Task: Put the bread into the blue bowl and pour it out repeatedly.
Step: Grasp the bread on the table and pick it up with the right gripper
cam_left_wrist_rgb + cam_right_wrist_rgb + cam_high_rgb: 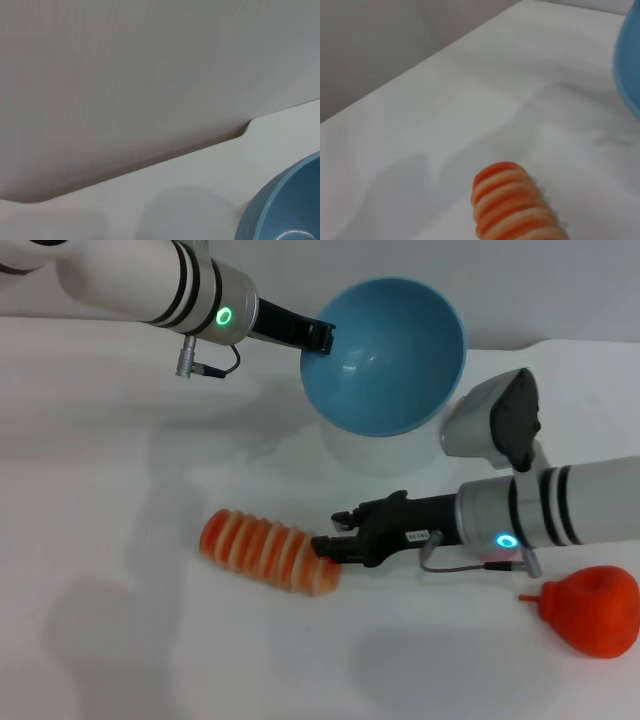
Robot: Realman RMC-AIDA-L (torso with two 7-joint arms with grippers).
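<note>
Toward the far edge of the white table (90,440), your left gripper (322,337) holds the blue bowl (390,355) by its rim, fingers clamped on it, the bowl lifted clear of the surface and tipped so its hollow faces the camera; the hollow shows nothing inside. Near the middle of the table, the bread (268,550) lies flat, stripes up. Your right gripper (328,546) sits at the loaf's right end, touching it; its fingers stand partly open. By the right edge, near the front corner, rests an orange pear-shaped toy (590,610), apart from everything else.
</note>
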